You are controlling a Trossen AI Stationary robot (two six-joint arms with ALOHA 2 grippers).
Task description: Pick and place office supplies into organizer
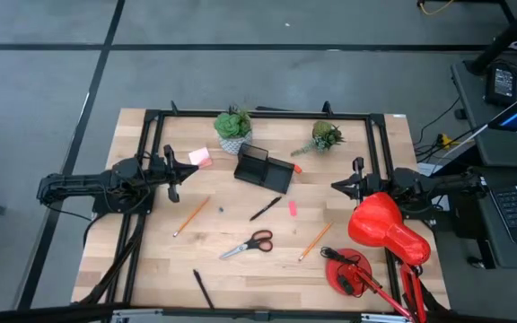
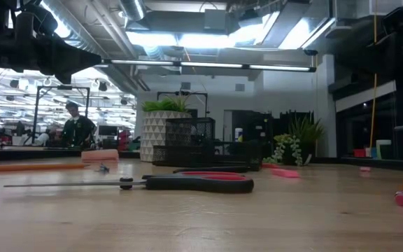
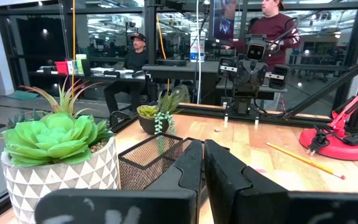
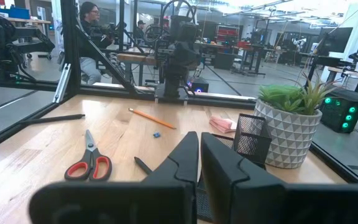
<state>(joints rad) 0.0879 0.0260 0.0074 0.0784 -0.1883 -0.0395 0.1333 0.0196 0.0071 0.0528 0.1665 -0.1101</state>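
High view showed you a wooden table (image 1: 240,269) with both arms parked at its edges: the left gripper (image 1: 174,170) waited at the left side, its fingers closed on nothing, and the right gripper (image 1: 348,186) waited at the right side, likewise closed and empty. The black mesh organizer (image 1: 264,169) stood toward the far middle of the table, between two potted plants, a larger one (image 1: 233,128) at its far left and a smaller one (image 1: 325,136) at its far right. A pink sticky-note pad (image 1: 199,157) lay left of the organizer, near the left gripper. One pencil (image 1: 191,215) rested on the left-centre boards, and a second pencil (image 1: 315,240) lay to the right, near the red desk lamp (image 1: 386,231) that leaned over the near right corner. A black pen (image 1: 265,209) sat just on the near side of the organizer, with a small pink eraser (image 1: 292,208) beside it and an orange-red eraser (image 1: 297,169) at the organizer's right. The red-handled scissors (image 1: 249,244) lay near the centre, and another black pen (image 1: 203,288) rested close to the near edge. You had nothing yet in the organizer that could be seen.
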